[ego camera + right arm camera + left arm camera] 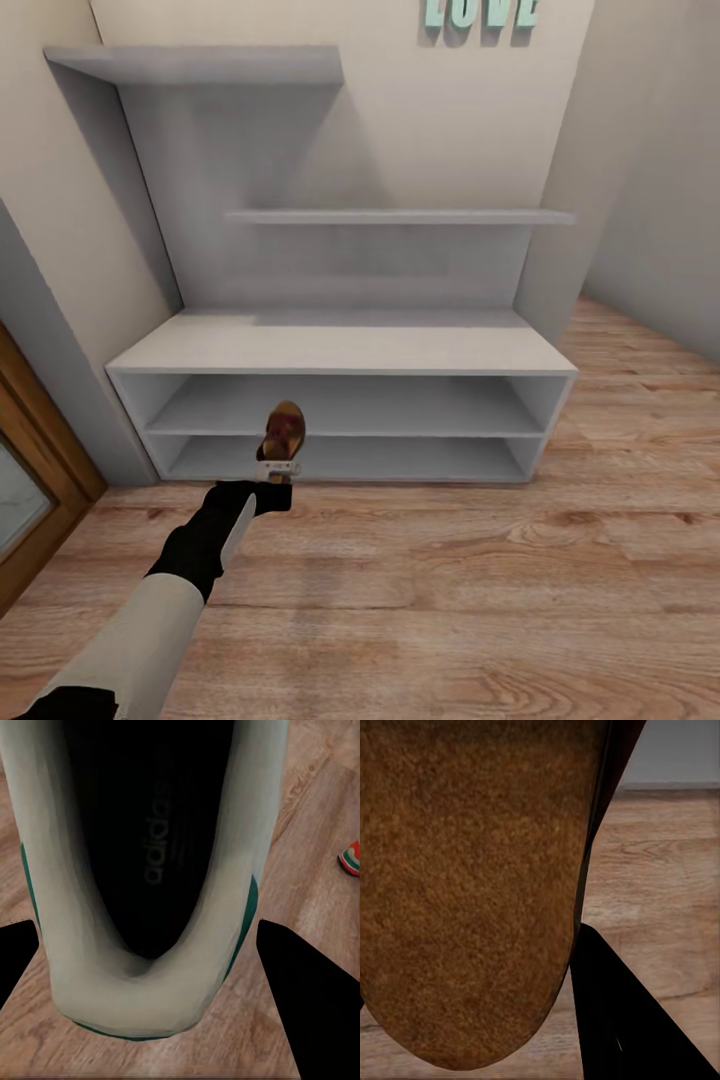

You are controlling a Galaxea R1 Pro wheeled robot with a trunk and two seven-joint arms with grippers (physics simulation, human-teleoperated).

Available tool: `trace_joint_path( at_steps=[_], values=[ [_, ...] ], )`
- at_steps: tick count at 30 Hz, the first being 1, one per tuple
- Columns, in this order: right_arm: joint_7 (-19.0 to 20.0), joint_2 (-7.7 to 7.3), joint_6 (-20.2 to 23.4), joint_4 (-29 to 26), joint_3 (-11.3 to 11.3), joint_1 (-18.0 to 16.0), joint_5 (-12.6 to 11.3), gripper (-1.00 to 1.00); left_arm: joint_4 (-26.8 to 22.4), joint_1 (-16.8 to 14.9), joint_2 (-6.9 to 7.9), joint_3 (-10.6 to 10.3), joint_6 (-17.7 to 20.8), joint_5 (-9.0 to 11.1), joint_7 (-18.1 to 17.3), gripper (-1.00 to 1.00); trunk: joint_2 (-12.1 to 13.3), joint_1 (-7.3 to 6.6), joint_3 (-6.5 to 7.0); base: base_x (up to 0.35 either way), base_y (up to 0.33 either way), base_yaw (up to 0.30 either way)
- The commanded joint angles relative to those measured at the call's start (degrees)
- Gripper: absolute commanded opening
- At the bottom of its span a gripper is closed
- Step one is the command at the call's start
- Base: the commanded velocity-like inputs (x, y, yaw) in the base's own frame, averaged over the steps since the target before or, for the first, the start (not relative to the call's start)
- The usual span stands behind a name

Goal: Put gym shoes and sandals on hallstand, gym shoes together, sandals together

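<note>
the left arm reaches straight forward and low, its left gripper [277, 470] clamped on a dark brown leather sandal [283, 430] held toe-up in front of the open shelves of the pale grey-white hallstand [340, 352], above the light brown wood-plank corridor floor [480, 590]. in the left wrist view the sandal's suede footbed [472, 885] sits close. in the right wrist view the right gripper [146, 967] grips a white gym shoe with green stripes [127, 997]; a second gym shoe's red toe [350, 859] lies on the floor nearby.

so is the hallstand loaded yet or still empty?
Empty as far as visible: the hallstand bench top, both open shelves and wall shelves are bare. The left tool holds a sandal in front of it.
</note>
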Motion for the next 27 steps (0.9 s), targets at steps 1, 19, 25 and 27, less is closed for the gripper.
trace_joint_path(
  at_steps=[1, 19, 25, 27],
  values=[
    [-0.05, -0.02, -0.02, 0.06, 0.10, -0.04, -0.45, -1.00, -0.04, -0.13, -0.07, -0.01, 0.86, -0.07, -0.20, -1.00, -0.44, 0.21, -0.26, 0.000, 0.000, 0.000],
    [-0.05, -0.01, 2.33, -2.28, 0.08, -0.04, -0.53, -1.00, -0.08, -0.38, 0.13, -0.01, 3.79, -0.29, -0.17, -1.00, -1.81, 1.21, -5.11, 0.000, 0.000, 0.000],
    [-0.05, 0.07, 2.33, -2.31, 0.08, -0.06, -0.53, -1.00, -0.29, 0.04, 0.06, -0.04, 3.75, -0.23, -0.17, -1.00, -1.81, 1.21, -5.41, 0.010, 0.000, 0.000],
    [-0.05, 0.15, 2.33, -2.31, 0.08, -0.08, -0.53, -1.00, -0.31, 0.04, 0.02, -0.06, 3.74, -0.23, -0.17, -1.00, -1.81, 1.21, -5.44, 0.125, 0.000, 0.000]
  ],
)
